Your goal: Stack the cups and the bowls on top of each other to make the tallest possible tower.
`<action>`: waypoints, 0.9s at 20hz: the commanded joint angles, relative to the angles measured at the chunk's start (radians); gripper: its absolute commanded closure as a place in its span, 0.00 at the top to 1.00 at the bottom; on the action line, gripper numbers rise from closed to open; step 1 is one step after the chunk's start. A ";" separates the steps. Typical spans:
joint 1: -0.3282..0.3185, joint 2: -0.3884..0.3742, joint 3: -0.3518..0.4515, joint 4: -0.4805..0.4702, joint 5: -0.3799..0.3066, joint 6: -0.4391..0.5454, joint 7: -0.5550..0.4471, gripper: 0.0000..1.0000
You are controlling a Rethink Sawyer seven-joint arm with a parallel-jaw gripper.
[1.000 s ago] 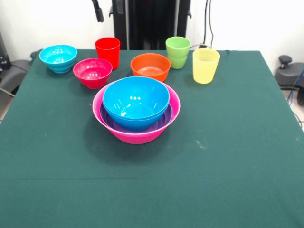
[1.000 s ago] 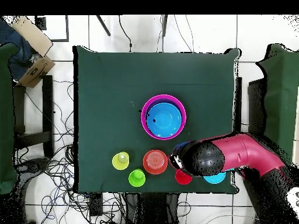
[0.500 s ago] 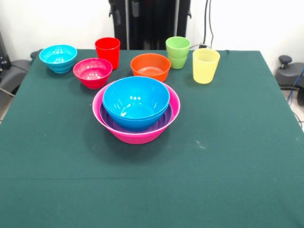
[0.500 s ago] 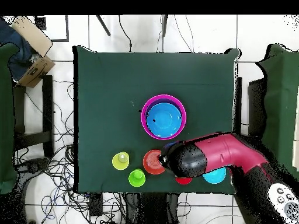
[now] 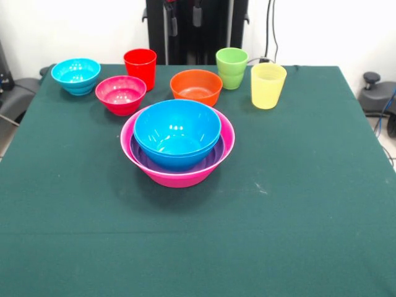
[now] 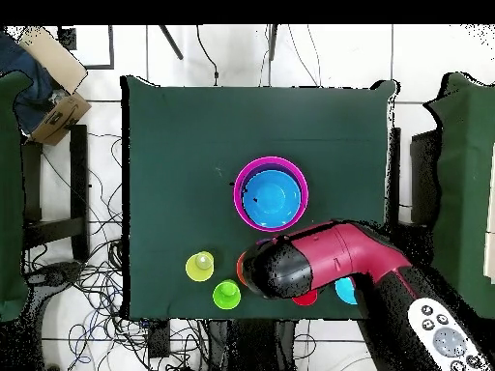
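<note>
the fingers (image 5: 184, 15) hang as two dark tips at the top edge of the front view, apart from each other with nothing between them, above the far row. from overhead the red and black arm (image 6: 334, 259) covers the orange bowl (image 5: 196, 86). the row on the green desk (image 5: 297, 204) runs cyan bowl (image 5: 76, 75), magenta-red bowl (image 5: 120, 94), red cup (image 5: 140, 67), orange bowl, green cup (image 5: 232, 67), yellow cup (image 5: 268, 85). nearer stands the tower (image 5: 177, 143): pink bowl (image 5: 176, 178) holding a purple bowl (image 5: 145, 164) and a blue bowl (image 5: 177, 131).
</note>
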 commanded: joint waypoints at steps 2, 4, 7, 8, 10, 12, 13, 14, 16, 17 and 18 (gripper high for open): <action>0.060 0.071 -0.132 0.038 -0.073 -0.110 0.148 1.00; 0.061 0.094 -0.148 0.030 -0.088 -0.128 0.142 1.00; 0.057 0.127 -0.172 0.016 -0.109 -0.155 0.124 1.00; 0.059 0.138 -0.182 0.010 -0.118 -0.165 0.122 1.00; 0.065 0.158 -0.200 0.000 -0.131 -0.184 0.122 1.00; 0.074 0.172 -0.216 -0.008 -0.139 -0.200 0.124 1.00; 0.080 0.178 -0.224 -0.011 -0.143 -0.207 0.126 1.00; 0.084 0.177 -0.228 -0.010 -0.143 -0.212 0.128 1.00; 0.093 0.175 -0.237 -0.007 -0.143 -0.221 0.132 1.00; 0.099 0.175 -0.243 -0.007 -0.143 -0.227 0.133 1.00; 0.106 0.177 -0.251 -0.009 -0.144 -0.232 0.136 1.00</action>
